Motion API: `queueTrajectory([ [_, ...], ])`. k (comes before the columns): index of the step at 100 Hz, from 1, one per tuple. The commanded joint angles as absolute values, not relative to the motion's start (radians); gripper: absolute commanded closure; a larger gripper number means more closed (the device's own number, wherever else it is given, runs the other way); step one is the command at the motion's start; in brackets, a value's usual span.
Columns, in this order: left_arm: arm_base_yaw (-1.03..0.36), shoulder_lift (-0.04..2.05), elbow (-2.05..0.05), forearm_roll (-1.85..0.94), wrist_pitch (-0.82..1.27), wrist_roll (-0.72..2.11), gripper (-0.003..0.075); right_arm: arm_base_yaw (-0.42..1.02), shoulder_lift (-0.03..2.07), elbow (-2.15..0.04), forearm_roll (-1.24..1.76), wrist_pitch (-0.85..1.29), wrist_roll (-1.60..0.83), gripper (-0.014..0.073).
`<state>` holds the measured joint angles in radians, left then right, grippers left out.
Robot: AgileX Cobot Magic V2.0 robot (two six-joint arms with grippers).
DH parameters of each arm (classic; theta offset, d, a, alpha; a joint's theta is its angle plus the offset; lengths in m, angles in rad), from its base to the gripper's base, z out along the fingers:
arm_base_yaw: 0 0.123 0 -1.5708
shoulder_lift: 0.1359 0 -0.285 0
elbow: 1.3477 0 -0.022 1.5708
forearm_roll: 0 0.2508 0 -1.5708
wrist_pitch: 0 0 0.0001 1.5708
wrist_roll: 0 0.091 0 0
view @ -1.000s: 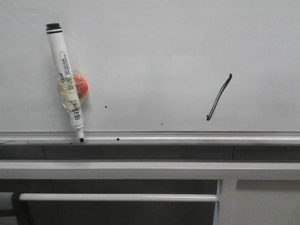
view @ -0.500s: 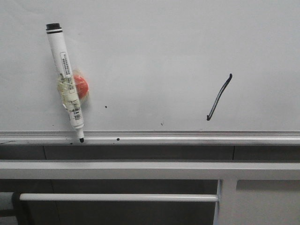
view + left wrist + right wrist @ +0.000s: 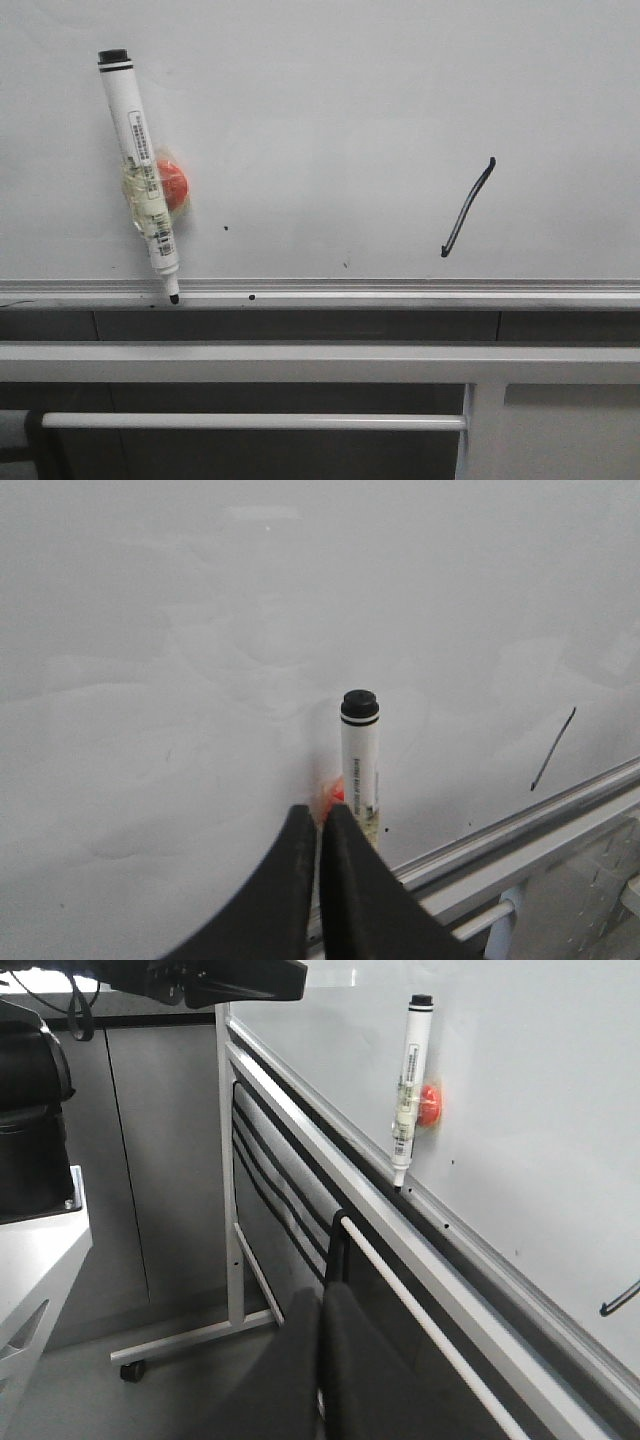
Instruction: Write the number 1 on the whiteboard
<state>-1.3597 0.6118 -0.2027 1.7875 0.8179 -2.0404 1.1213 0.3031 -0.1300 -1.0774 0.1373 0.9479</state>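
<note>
The 1 (image 3: 468, 207) is on the board (image 3: 330, 90), marker (image 3: 142, 175) parked w/ tip on ledge, both my grippers (image 3: 318, 825) (image 3: 318, 1305) closed & empty — task looks done.

pale grey whiteboard (image 3: 330, 90), black number 1 (image 3: 468, 207), white black-capped marker (image 3: 140, 170), orange-red magnet (image 3: 174, 185)
</note>
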Motion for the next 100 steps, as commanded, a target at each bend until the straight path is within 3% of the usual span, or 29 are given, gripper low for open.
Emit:
queueTrajectory([
  [1, -1.368, 0.614, -0.23, 1.847, 0.888, -2.044, 0.0741, 1.118, 0.311, -0.154, -1.105, 0.098, 0.951, 0.0657],
  [18, -1.271, 0.523, -0.231, 1.847, 0.784, -2.044, 0.0741, 1.118, 0.311, -0.154, -1.105, 0.098, 0.951, 0.0657],
  [51, -0.667, 0.147, -0.231, 1.847, 0.28, -1.965, 0.0741, 1.118, 0.311, -0.154, -1.105, 0.098, 0.951, 0.0657],
  [73, -0.367, 0.035, -0.231, 1.847, 0.205, -1.961, 0.0741, 1.118, 0.311, -0.154, -1.105, 0.098, 0.951, 0.0657],
  [100, -0.165, 0.033, -0.227, 1.847, 0.083, -2.009, 0.0741, 1.118, 0.311, -0.154, -1.105, 0.098, 0.951, 0.0657],
])
